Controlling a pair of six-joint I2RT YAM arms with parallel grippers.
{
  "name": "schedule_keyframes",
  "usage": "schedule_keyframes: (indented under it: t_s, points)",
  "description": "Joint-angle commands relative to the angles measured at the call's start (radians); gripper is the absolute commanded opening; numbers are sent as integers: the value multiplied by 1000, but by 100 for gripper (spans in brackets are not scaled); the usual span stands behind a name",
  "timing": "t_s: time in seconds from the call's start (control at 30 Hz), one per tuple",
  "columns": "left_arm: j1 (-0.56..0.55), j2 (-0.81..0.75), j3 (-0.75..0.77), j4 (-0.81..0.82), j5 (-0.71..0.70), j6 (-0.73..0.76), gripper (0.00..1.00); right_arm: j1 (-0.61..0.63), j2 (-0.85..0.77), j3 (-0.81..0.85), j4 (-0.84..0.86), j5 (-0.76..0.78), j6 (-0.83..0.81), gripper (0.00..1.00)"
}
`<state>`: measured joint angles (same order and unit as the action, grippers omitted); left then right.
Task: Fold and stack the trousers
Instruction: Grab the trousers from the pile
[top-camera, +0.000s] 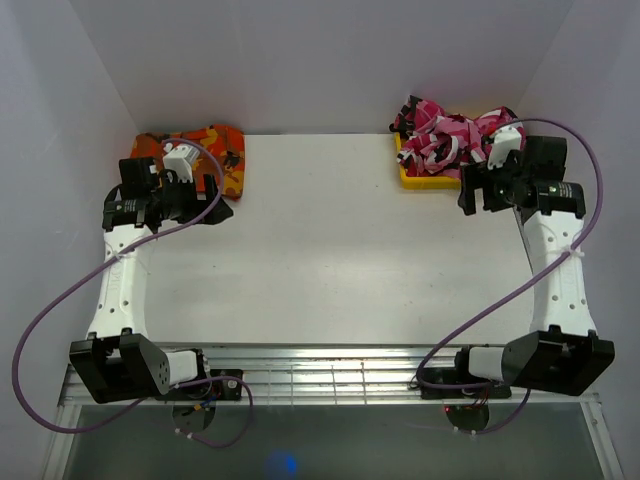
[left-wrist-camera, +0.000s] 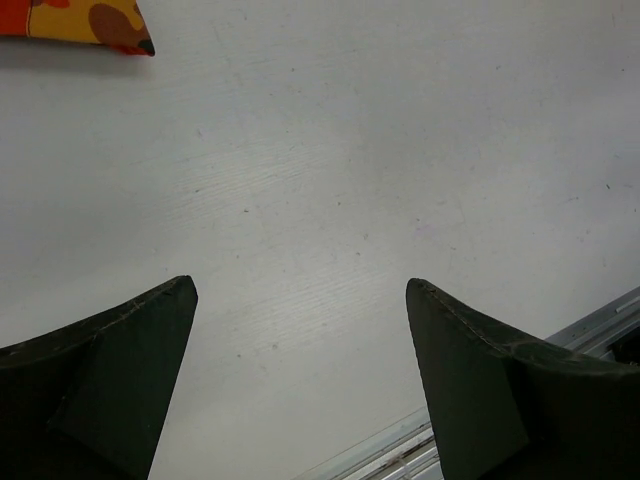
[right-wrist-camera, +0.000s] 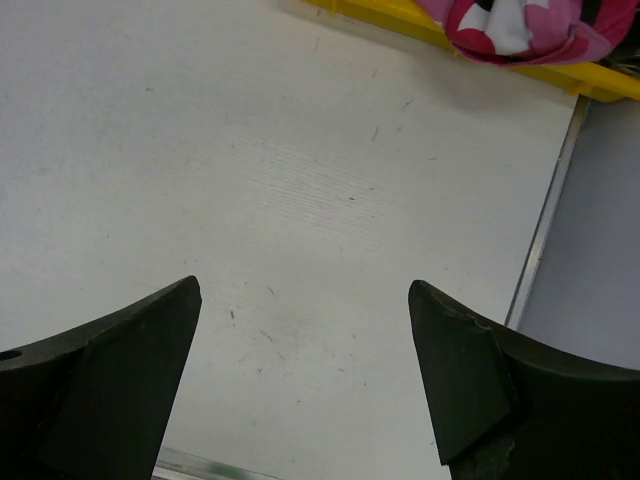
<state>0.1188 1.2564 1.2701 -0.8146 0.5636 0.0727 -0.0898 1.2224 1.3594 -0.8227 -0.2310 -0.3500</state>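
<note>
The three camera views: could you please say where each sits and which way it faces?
Top external: above, behind the bases, looking down at the table; left arm and right arm show.
Left wrist: on that arm, facing the table; the open left gripper shows.
Right wrist: likewise, with the open right gripper.
Shared: top and right wrist show the pink trousers on the yellow tray; top and left wrist, the orange-red trousers.
</note>
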Motion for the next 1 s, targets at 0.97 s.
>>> schedule_keyframes:
  t_s: [0.97]
  points:
    - [4,12,-124,245,-27,-62,98,-145,939,862,270,-218,267,90]
